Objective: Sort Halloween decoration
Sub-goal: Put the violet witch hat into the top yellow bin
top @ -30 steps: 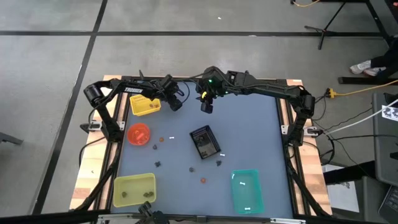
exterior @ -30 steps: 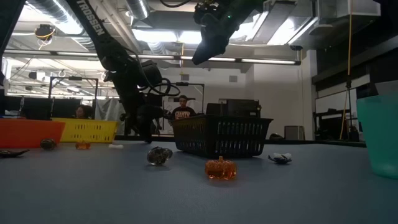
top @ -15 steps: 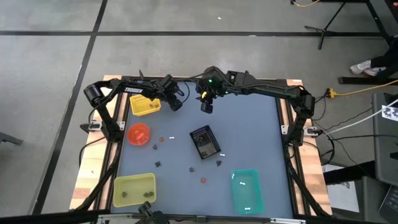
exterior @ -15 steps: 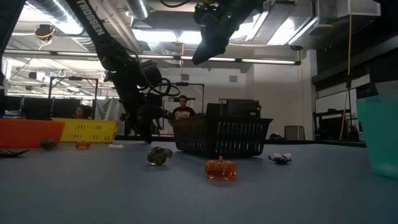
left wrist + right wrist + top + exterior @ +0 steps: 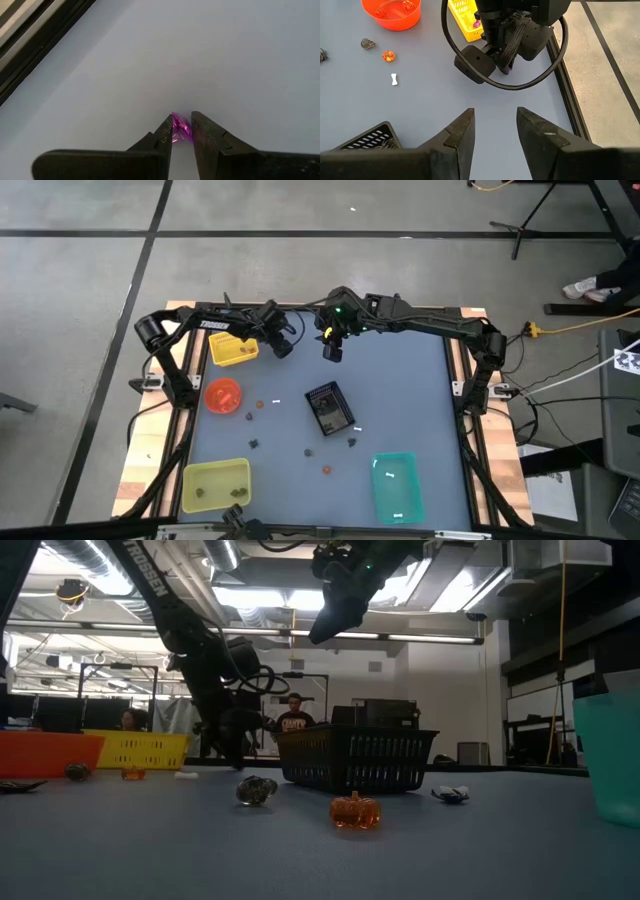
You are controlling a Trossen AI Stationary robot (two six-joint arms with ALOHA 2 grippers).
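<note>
pinching glossy faceted purple trinket [image 5: 180, 131], left pincer [image 5: 182, 131]

Two arms [image 5: 190, 330], five containers [image 5: 330, 408]

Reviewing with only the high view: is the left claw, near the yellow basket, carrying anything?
Observer: Yes. In the left wrist view, the left claw pinches a tiny pink trinket.
Operator: And the right claw?
Observer: The right claw is open and empty in its own wrist view.
Operator: Anything in the orange bowl yet?
Observer: The right wrist view shows at least two small orange pieces inside the orange bowl.
</note>
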